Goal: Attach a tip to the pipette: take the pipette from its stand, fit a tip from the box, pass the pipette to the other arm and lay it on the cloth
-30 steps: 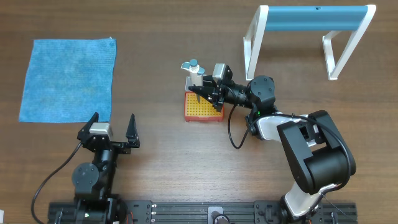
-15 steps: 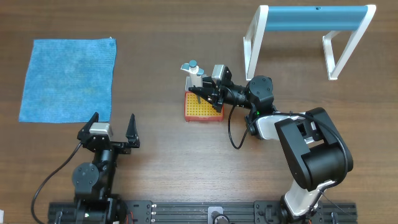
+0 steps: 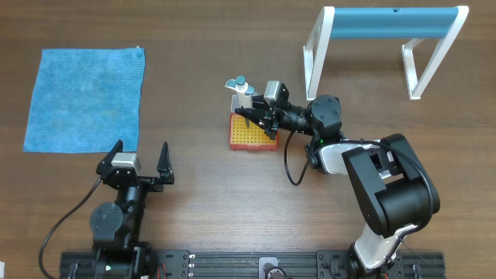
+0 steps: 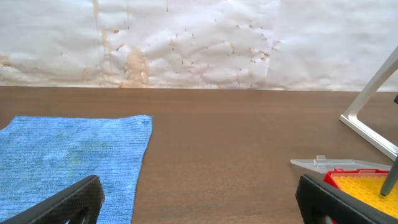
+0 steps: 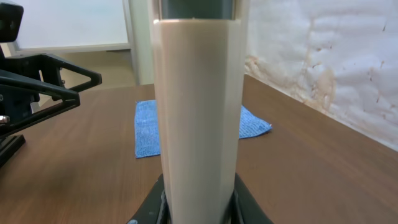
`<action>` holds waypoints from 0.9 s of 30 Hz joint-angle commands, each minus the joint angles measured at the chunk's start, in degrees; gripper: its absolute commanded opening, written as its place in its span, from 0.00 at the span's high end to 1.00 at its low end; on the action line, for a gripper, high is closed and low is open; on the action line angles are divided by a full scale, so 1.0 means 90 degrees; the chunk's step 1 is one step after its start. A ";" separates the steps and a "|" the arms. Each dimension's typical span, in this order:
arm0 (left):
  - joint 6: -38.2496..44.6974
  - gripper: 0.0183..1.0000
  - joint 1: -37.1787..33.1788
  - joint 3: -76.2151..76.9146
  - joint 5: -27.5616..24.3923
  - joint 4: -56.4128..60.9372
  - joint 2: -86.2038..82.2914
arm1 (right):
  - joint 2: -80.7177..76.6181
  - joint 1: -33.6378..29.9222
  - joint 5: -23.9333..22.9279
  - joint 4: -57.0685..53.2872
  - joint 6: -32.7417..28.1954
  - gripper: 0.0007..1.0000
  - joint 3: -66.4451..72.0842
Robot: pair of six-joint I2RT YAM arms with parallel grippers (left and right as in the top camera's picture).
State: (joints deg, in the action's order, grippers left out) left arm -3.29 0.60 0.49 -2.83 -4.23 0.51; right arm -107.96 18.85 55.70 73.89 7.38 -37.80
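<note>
My right gripper point(image 3: 254, 111) is shut on the white pipette point(image 3: 242, 91), holding it upright above the red tip box point(image 3: 253, 135) with its yellow tip rack. In the right wrist view the pipette's pale body point(image 5: 198, 112) rises straight up between my fingers. The left wrist view shows its grey shaft point(image 4: 390, 177) coming down onto the yellow tips of the tip box point(image 4: 364, 183). The blue cloth point(image 3: 85, 99) lies flat at the far left. My left gripper point(image 3: 140, 160) stands open near the front left, holding nothing, just in front of the cloth point(image 4: 68, 158).
The white and blue pipette stand point(image 3: 387, 43) is at the back right, and one of its legs point(image 4: 373, 115) shows in the left wrist view. Bare brown table lies between the cloth and the tip box. A clear lid point(image 4: 329, 163) lies by the box.
</note>
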 commanded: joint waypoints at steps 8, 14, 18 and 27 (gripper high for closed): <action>0.0061 0.00 0.0024 -0.0019 -0.0092 -0.0022 -0.0036 | 0.2266 0.0022 0.0107 -0.1409 0.0056 0.93 -0.0206; 0.0061 0.00 0.0024 -0.0019 -0.0092 -0.0022 -0.0036 | 0.2817 0.0049 0.0155 -0.3466 0.0726 0.93 -0.1889; 0.0063 0.00 0.0024 -0.0019 -0.0092 -0.0022 -0.0036 | 0.2817 0.0119 0.0180 -0.4563 0.0629 0.93 -0.2584; 0.0063 0.00 0.0024 -0.0019 -0.0092 -0.0022 -0.0036 | 0.2810 0.0124 0.0177 -0.5676 0.0636 0.93 -0.2577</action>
State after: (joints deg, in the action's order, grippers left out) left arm -3.29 0.60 0.49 -2.83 -4.23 0.51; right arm -83.35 19.88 57.14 22.48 12.80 -60.07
